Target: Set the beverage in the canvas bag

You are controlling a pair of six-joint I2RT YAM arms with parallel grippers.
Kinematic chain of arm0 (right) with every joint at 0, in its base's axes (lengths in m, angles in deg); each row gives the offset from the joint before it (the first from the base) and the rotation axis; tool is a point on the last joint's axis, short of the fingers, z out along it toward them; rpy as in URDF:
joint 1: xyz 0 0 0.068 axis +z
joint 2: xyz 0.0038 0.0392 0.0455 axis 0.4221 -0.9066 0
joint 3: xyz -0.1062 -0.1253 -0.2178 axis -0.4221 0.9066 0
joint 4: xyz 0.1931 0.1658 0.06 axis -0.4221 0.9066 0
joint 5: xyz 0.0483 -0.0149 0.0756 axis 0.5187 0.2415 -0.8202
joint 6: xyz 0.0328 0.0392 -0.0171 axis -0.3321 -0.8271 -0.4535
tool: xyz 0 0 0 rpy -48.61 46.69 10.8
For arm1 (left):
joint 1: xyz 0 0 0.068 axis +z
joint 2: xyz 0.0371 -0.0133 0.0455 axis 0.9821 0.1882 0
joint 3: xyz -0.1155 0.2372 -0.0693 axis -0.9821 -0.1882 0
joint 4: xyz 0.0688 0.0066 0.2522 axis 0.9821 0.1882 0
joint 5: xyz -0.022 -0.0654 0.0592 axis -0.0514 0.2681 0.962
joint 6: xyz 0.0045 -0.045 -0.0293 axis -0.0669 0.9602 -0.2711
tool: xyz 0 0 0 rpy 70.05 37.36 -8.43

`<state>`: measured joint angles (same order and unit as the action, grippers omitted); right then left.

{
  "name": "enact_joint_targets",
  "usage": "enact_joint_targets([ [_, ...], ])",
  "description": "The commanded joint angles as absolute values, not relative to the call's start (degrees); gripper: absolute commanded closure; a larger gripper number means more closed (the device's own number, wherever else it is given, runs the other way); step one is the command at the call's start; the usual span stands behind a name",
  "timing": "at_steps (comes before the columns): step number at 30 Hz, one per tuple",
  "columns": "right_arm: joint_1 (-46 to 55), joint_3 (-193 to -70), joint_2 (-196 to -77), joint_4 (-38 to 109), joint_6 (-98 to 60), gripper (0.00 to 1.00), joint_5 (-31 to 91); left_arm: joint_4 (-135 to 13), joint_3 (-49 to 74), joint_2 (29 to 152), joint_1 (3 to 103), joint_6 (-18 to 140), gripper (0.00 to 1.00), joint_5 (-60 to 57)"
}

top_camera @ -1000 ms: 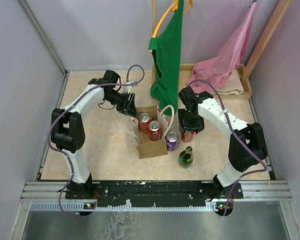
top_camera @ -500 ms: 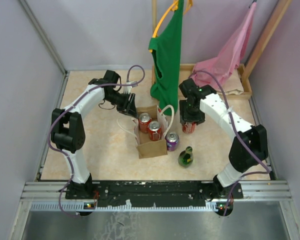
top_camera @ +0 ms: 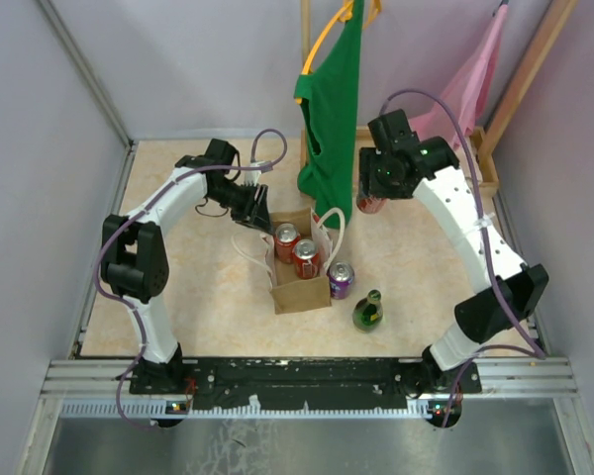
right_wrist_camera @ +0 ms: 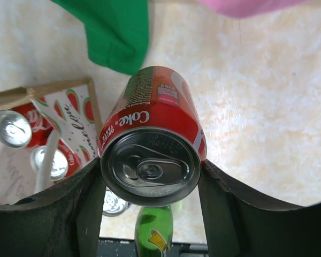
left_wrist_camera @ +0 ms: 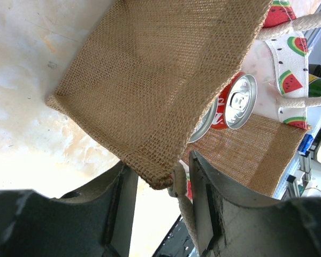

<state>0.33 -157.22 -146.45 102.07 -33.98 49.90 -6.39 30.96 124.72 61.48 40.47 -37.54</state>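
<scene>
Close to the near edge of the bench stands a green bottle [top_camera: 367, 311]. Just behind it is a purple can [top_camera: 341, 279], touching the right side of the canvas bag [top_camera: 299, 282]. The bag sits about in the middle of the bench with its mouth open. Two red cans [top_camera: 295, 247] are inside it, and their shiny tops show. None of these has moved since a second ago.

At the bag's far left corner is the left gripper [top_camera: 255, 206]. Its fingers are part open around the bag's brown side cloth and a white handle. It has stayed just where it was.

The right gripper [right_wrist_camera: 151, 167] is the big change. Its two fingers squeeze a red Coke can [right_wrist_camera: 155, 107], one on each side. A second ago the can was low down, just right of the bag and behind the purple can. Now it is lifted high and farther back, off the bench, right of the bag and not over it.

Past it, at the far edge, hangs a green shirt [top_camera: 332, 109]. A pink cloth [top_camera: 445, 114] droops over a wooden tray [top_camera: 487, 173] in the far right corner.
</scene>
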Motion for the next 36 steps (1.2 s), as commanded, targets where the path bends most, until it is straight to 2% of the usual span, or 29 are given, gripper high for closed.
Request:
enact_joint_targets([
  [1, -0.01, -162.11, -139.36, 92.65, -30.76, 1.00, 46.91, -5.27, 32.37, 124.47, 60.66, 40.26, 0.51, -37.52],
  [7, 0.95, -161.52, -136.90, 85.32, -30.18, 1.00, 40.22, -5.41, 32.34, 124.52, 60.45, 40.35, 0.52, -37.35],
  [12, 6.09, -162.48, -137.73, 82.38, -29.46, 1.00, 38.34, -5.40, 32.39, 124.68, 60.36, 40.30, 0.52, -37.09],
  [27, 21.90, -162.37, -146.34, 85.32, -27.76, 1.00, 34.37, -5.22, 33.40, 125.23, 60.34, 40.50, 0.51, -36.82],
  [36, 25.22, -158.17, -148.75, 83.37, -28.25, 1.00, 32.99, -4.96, 33.89, 125.15, 60.36, 40.28, 0.52, -36.62],
])
